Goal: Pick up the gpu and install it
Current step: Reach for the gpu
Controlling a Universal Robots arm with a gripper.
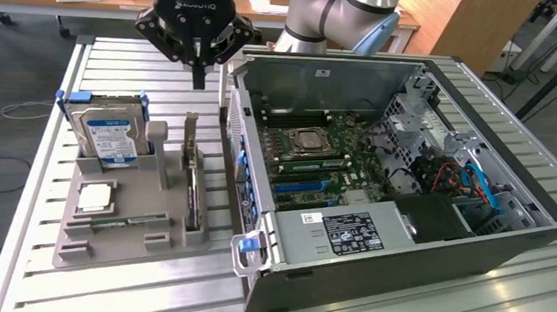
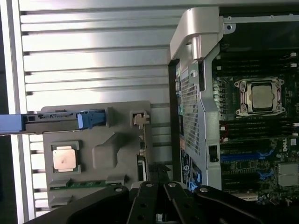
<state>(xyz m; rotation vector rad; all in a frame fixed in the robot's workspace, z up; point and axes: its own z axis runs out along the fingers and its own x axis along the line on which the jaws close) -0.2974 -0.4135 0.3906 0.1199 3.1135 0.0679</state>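
Note:
The gpu (image 1: 192,183) is a thin dark card standing on edge in a slot of the grey parts holder (image 1: 151,192), its pale metal bracket (image 1: 190,132) at the far end. My black gripper (image 1: 199,79) hangs above the table just beyond that bracket end, fingers shut together with nothing between them. In the wrist view the gpu (image 2: 144,149) appears edge-on along the side of the holder (image 2: 100,154) nearest the case, close to my gripper (image 2: 158,198). The open computer case (image 1: 505,250) lies at the exterior view's right, its motherboard (image 1: 321,162) exposed.
In the holder stand a silver hard drive (image 1: 111,137) with a blue-white label, a CPU chip (image 1: 95,197) and a green memory stick (image 1: 109,223). The case's rear wall (image 1: 234,124) rises right beside the gpu. The slatted metal table (image 1: 106,283) carries everything.

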